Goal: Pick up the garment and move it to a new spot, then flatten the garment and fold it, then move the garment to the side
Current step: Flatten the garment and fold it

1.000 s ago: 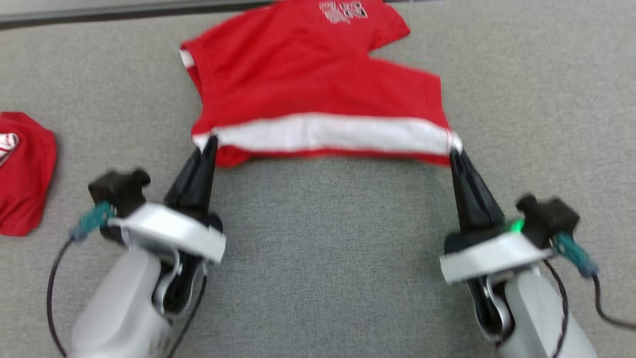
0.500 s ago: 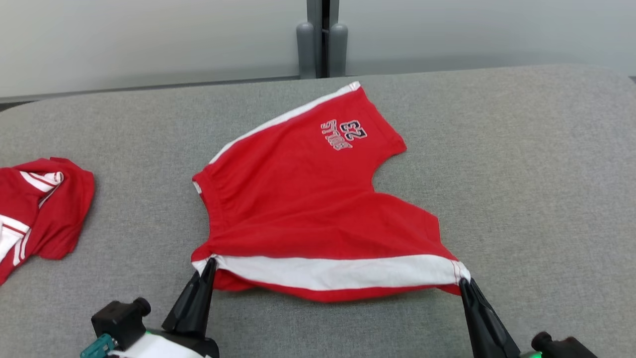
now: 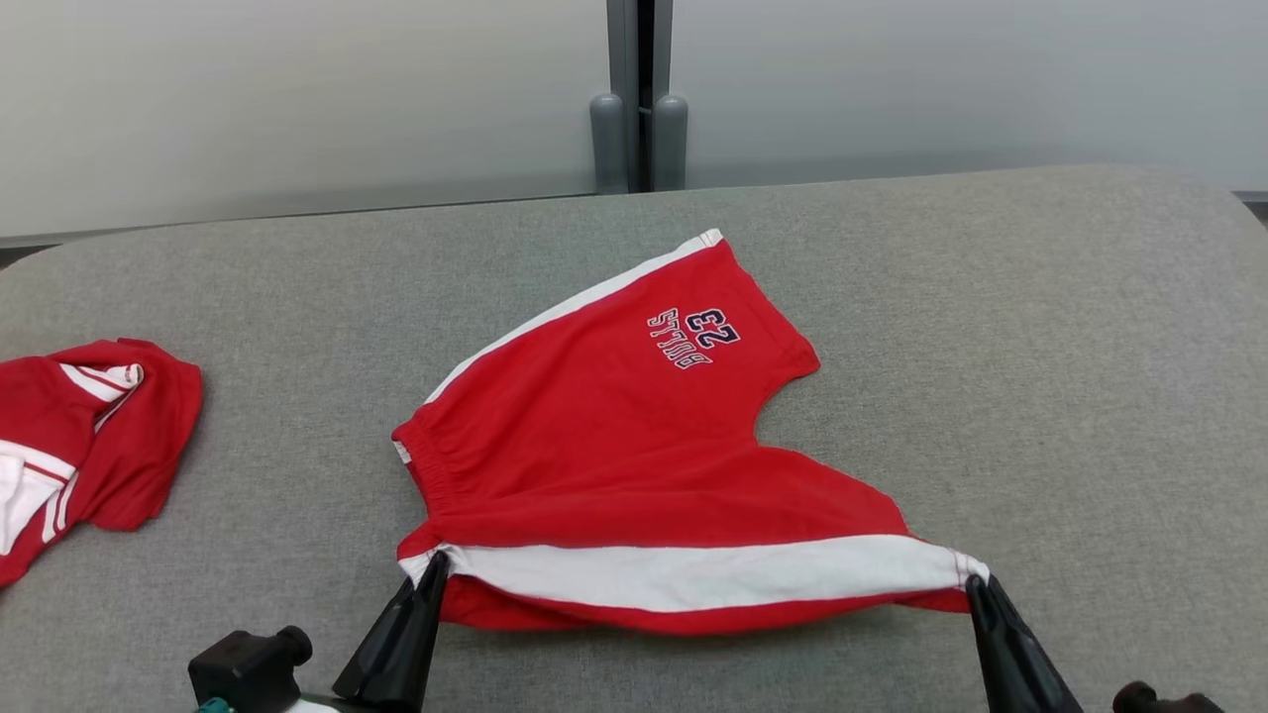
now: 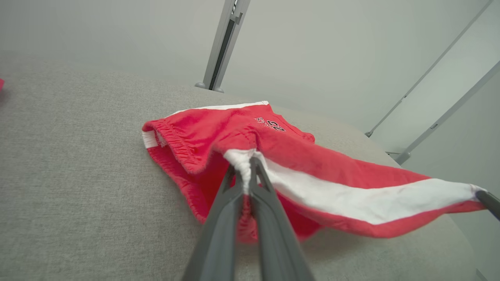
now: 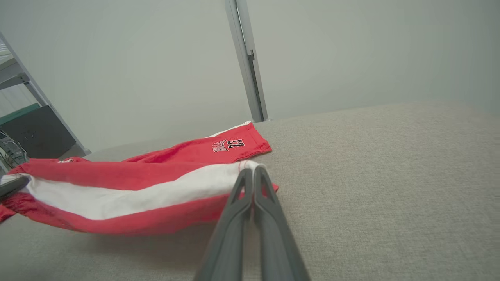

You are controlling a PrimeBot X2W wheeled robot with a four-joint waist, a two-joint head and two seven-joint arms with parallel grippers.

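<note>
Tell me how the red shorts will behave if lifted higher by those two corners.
Likely floppy: the shorts sag between the left gripper and right gripper, the rest draped on the gray surface. Probably light, since two fingertip pinches hold the edge up. Bunched cloth probably won't slip.

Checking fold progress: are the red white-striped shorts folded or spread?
Spread: the red white-striped shorts show both legs apart, near stripe pulled taut.
</note>
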